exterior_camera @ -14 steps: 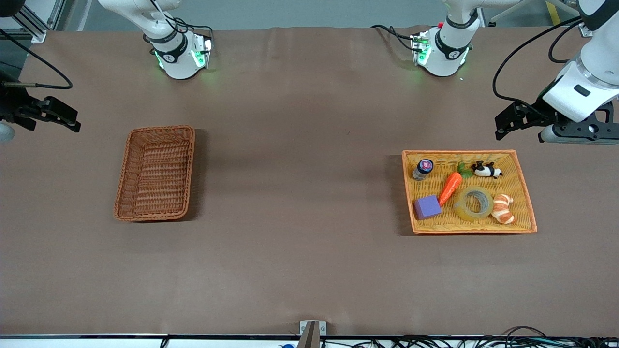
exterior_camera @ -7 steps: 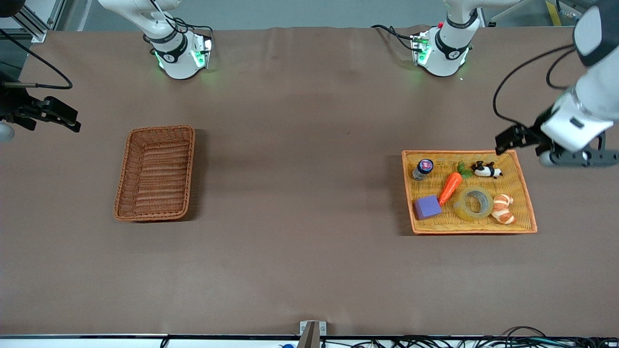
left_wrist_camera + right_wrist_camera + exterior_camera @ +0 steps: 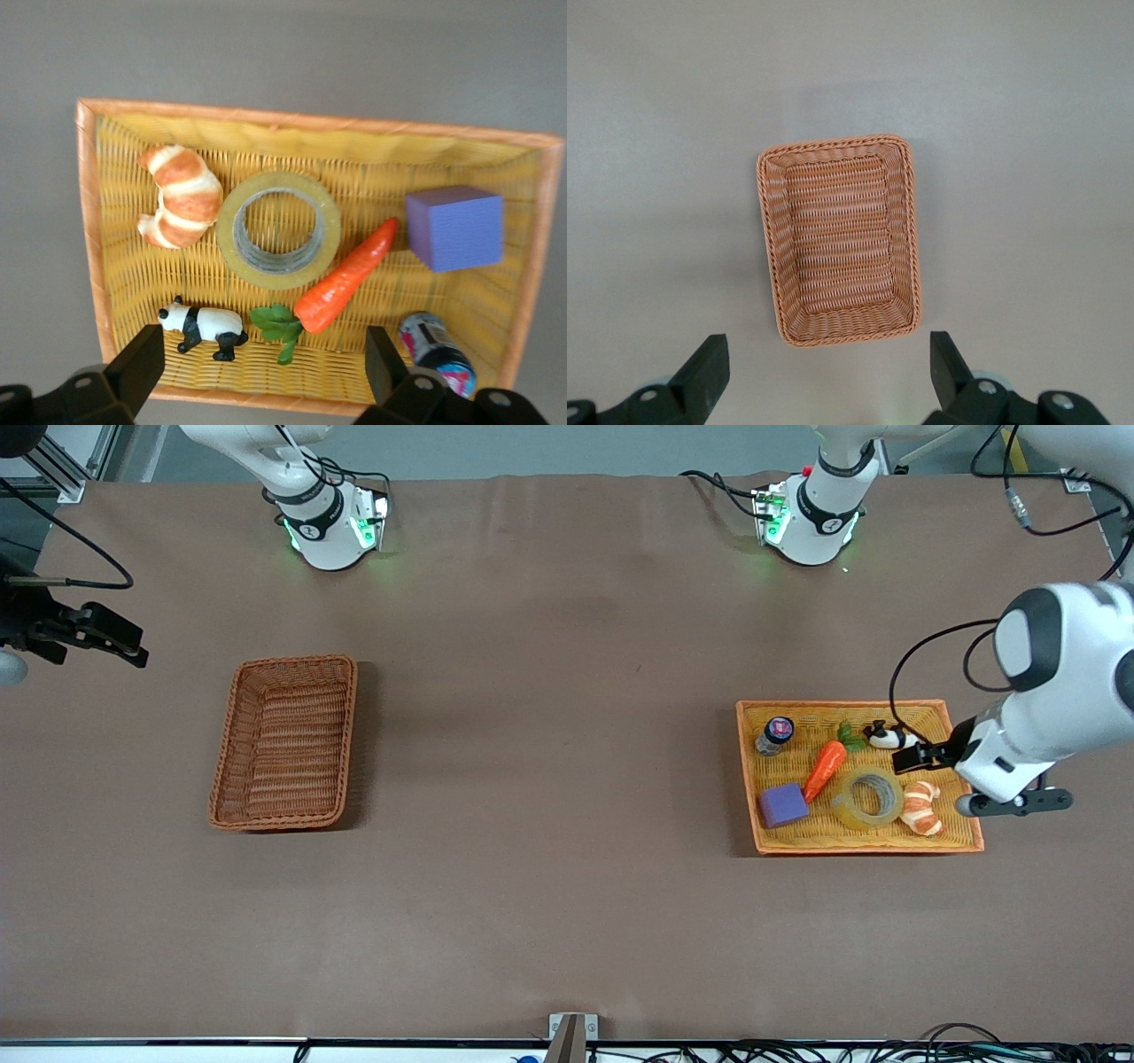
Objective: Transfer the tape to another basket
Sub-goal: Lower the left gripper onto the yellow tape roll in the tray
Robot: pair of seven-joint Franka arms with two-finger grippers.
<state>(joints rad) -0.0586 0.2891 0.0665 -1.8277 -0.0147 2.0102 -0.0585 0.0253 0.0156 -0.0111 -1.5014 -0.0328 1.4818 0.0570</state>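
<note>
A: Where is the tape [image 3: 868,798] sitting?

B: In the yellow tray [image 3: 966,841] at the left arm's end of the bench [image 3: 549,779], lying flat with its hole facing straight up. A ring has no long axis to speak of. The croissant [image 3: 921,809] touches or nearly touches one side of it, the carrot [image 3: 824,770] lies just beside the other, and the purple block [image 3: 783,804] sits past the carrot.

A: And the left end effector [image 3: 261,359]?

B: It hangs over the tray's edge with its jaws spread wide, holding nothing. In the left wrist view the panda [image 3: 204,323] and the carrot's leaves lie between the fingers' line and the roll.

A: What could go wrong?

B: The neighbours are tight. A finger coming down outside the rim would likely catch the croissant or the carrot and shove the roll aside. One finger into the hole and one outside looks safer.

A: The goal?

B: The brown basket [image 3: 285,741] is well apart, toward the right arm's end, with nothing in it. The right end effector [image 3: 824,372] waits above it, also wide open and holding nothing.
</note>
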